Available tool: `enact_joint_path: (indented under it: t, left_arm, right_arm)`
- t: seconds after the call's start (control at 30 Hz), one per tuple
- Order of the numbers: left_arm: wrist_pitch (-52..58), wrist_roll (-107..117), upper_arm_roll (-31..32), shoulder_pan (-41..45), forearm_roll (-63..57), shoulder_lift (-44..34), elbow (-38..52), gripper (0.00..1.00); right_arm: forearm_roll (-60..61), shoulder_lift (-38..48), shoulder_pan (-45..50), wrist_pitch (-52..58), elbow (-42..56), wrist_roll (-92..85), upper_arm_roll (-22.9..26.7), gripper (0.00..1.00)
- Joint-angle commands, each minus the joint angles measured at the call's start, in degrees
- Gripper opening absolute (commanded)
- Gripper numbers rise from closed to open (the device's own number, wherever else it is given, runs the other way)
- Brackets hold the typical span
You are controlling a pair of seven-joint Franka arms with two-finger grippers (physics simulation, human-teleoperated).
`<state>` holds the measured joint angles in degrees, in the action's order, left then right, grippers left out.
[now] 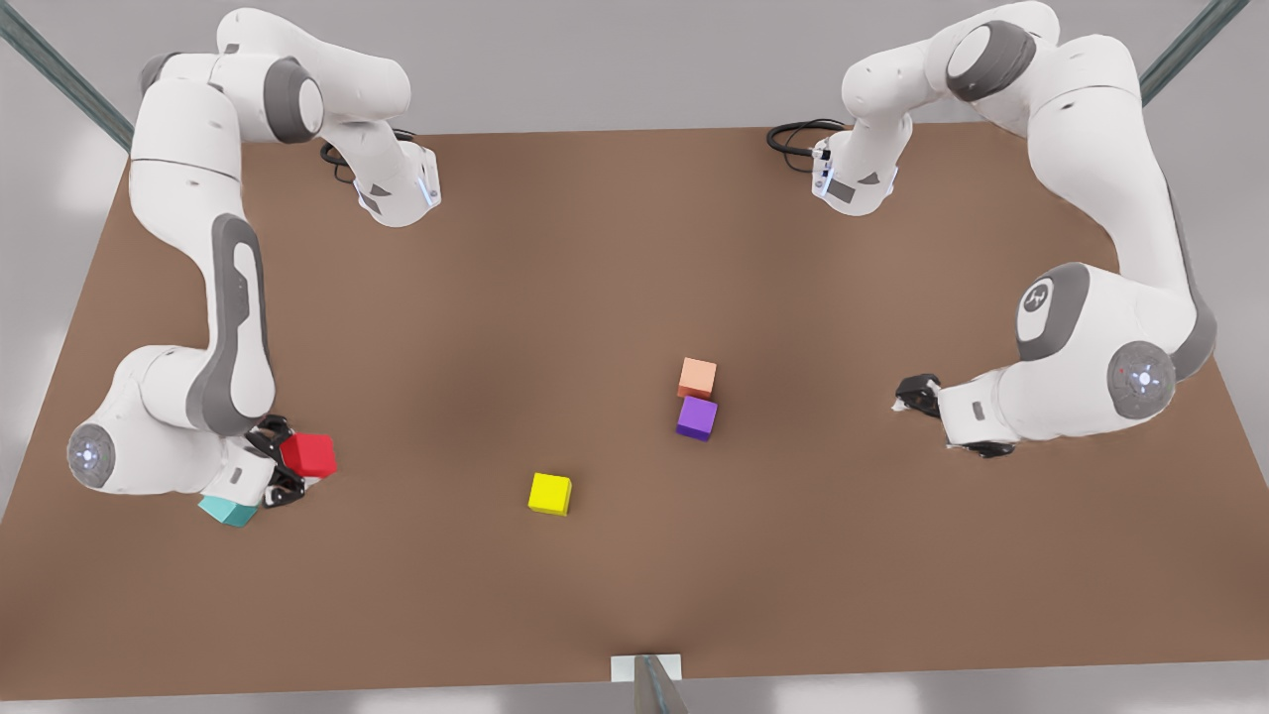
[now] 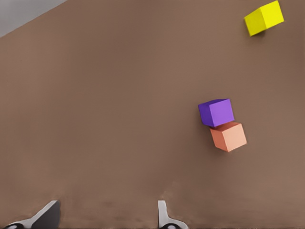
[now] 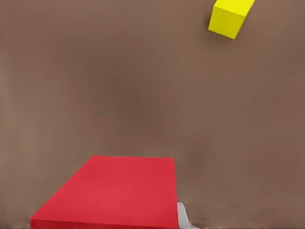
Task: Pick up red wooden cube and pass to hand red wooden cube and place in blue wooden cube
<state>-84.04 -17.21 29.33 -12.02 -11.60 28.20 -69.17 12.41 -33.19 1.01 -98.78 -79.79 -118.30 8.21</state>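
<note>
Lettering none; right tool (image 1: 293,466) grips red wooden cube (image 1: 309,455).

I see soft, even, diffuse light over the brown table (image 1: 615,258), brightest toward its edges, with a faint darker patch near the middle. Shadows under the yellow cube (image 1: 549,493) and purple cube (image 1: 697,417) are thin and weak. No glare. Edges look slightly smeared.
</note>
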Motion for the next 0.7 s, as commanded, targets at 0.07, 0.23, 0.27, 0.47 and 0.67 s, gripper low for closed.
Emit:
enact_joint_path:
  t: [0.07,0.23,0.27,0.47,0.67]
  left_arm:
    - [-4.8,17.7,-23.1,15.4,8.3,-18.4,-20.1,1.00]
    - [-4.8,17.6,-23.1,15.2,12.7,-14.7,-19.8,1.00]
    - [-4.7,17.5,-23.2,14.7,14.2,-14.8,-19.4,1.00]
    - [-3.6,17.5,-23.0,15.0,13.8,-14.8,-19.2,1.00]
    - [-3.8,17.6,-23.0,15.1,13.8,-14.0,-19.2,1.00]
  right_arm:
    - [-10.5,-0.3,0.2,1.3,-1.1,9.1,5.9,0.59]
    - [-11.9,-3.3,-0.3,-14.7,-0.9,8.1,10.9,0.59]
    - [-11.6,-4.5,-0.3,-19.2,-0.7,8.9,10.9,0.60]
    - [-4.5,-7.3,-0.3,-26.4,-1.1,9.3,10.8,0.60]
    - [-2.3,-10.2,-1.8,-29.2,-1.3,9.3,10.8,0.60]
